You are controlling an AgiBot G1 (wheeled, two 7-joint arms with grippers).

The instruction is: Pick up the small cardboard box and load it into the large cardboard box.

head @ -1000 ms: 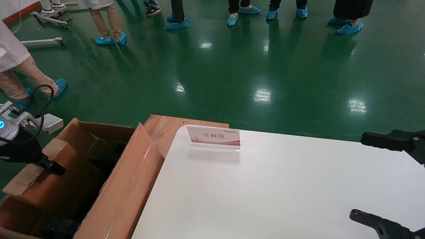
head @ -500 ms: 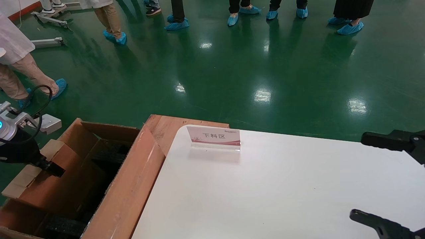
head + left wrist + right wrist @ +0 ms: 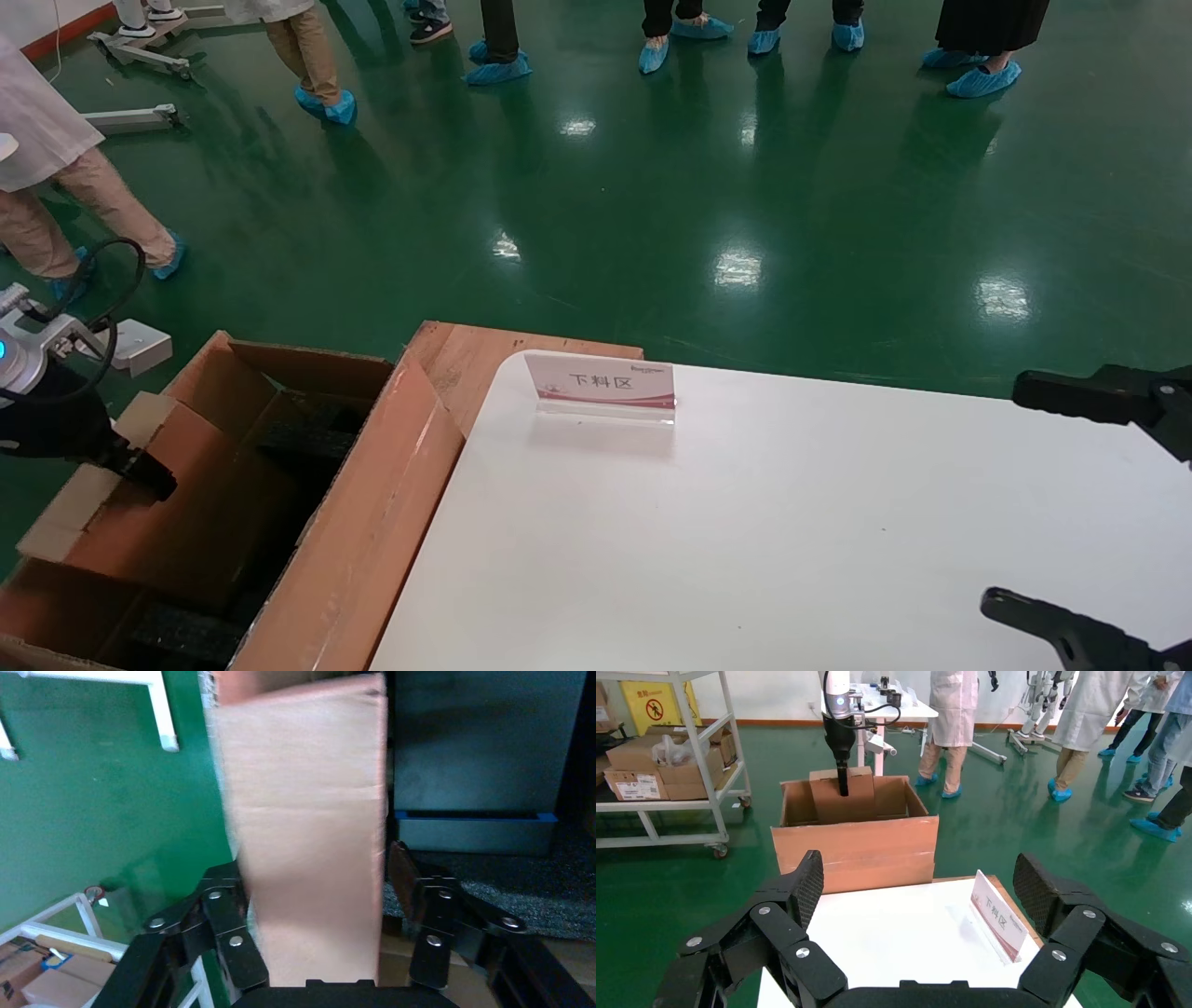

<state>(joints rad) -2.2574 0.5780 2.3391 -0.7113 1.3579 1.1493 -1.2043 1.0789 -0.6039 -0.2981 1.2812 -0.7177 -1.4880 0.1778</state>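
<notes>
The left gripper (image 3: 154,480), jaws opening, is releasing the small cardboard box (image 3: 140,522) inside the large cardboard box (image 3: 363,522), while the right gripper (image 3: 1071,503) is idling, jaws spread, over the table's (image 3: 745,540) right edge

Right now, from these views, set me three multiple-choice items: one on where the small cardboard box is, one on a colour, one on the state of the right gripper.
1. Where is the small cardboard box?
A. Lying on the white table
B. Being released by the left gripper inside the large cardboard box
C. On the green floor

2. What colour are the shoe covers worn by the bystanders?
A. Blue
B. Red
C. Yellow

3. What state is the right gripper in?
A. Shut on the sign
B. Shut on nothing
C. Open, holding nothing

Answers: 1 B, the left wrist view shows cardboard between the fingers, and the head view shows it within the carton's walls. 2 A, every covered foot on the floor is blue. 3 C, its fingers are spread wide over the table.
</notes>
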